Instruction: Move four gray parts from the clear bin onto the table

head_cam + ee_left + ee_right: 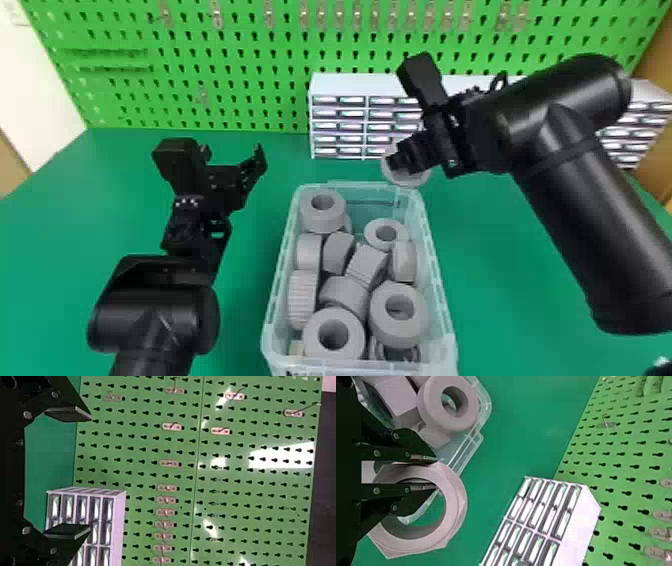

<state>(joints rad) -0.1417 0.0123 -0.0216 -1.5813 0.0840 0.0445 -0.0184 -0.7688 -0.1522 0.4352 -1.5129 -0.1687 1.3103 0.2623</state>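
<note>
Left gripper: positioned over the table, left of the bin. Its claw stands wide, with nothing between the fingers; the left wrist view confirms the tips well apart, the pegboard and part of the cabinet beyond them.

Bin: clear, sitting on the table, loaded with gray parts. Along its left side, far to near: a ring with its hole up, a smooth part, a ribbed part against the wall, and a second ring at the near end. Several blocky parts lie between the sides. Toward the right side are a far ring and a near ring, holes up.

Held part: a gray ring with an angular outer edge, located at the bin's far right corner. It is held well above the table.

Right gripper: claw narrow, pinching the held part by its wall. In the right wrist view one finger lies inside the hole, the other against the outside.

Cabinet: white, with rows of small drawers, standing behind the bin and the right gripper, before the green pegboard.
</note>
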